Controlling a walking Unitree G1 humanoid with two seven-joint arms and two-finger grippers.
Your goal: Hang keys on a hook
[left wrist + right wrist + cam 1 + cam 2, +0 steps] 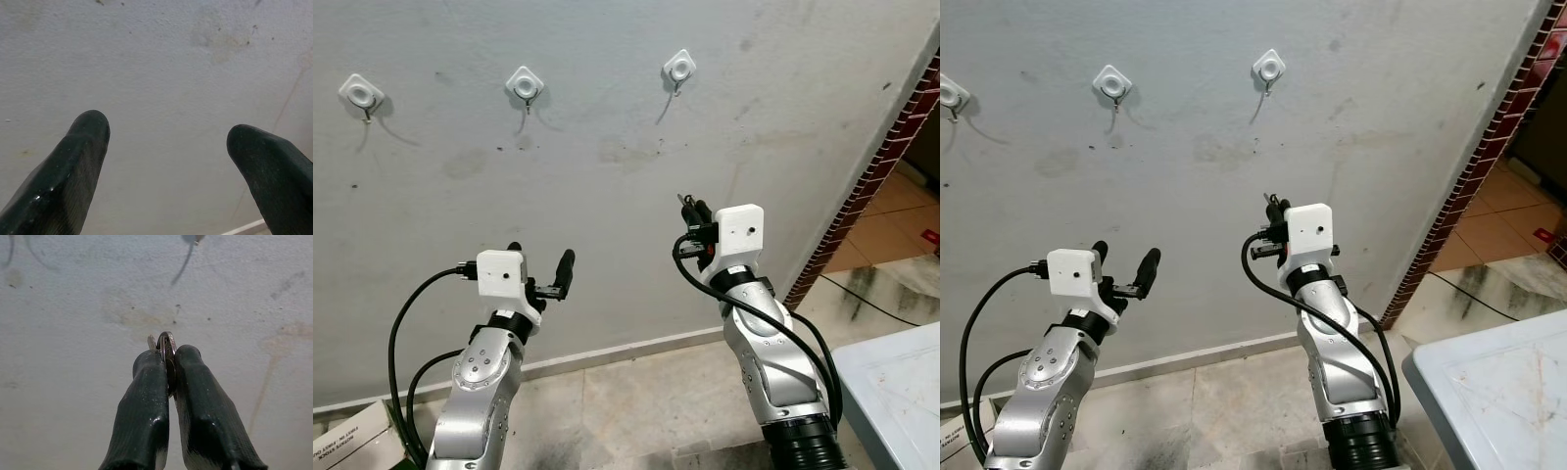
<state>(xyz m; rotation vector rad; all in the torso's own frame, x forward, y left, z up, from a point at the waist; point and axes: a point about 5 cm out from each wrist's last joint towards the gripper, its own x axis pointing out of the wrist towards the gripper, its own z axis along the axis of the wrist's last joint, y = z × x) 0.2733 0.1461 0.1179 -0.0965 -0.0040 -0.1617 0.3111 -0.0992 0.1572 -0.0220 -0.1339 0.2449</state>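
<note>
Three white hooks are fixed high on the grey wall: a left hook (361,94), a middle hook (525,84) and a right hook (679,68). My right gripper (693,209) is raised below the right hook, shut on the keys (167,346), whose metal ring pokes out between the two fingertips. My left gripper (540,260) is held up lower down on the left, facing the bare wall, open with nothing between its fingers (78,166).
A brick-edged wall corner (871,176) runs down on the right, with a tiled floor (886,230) beyond. A white table corner (896,392) is at the lower right. A cardboard box (347,441) lies at the lower left on the floor.
</note>
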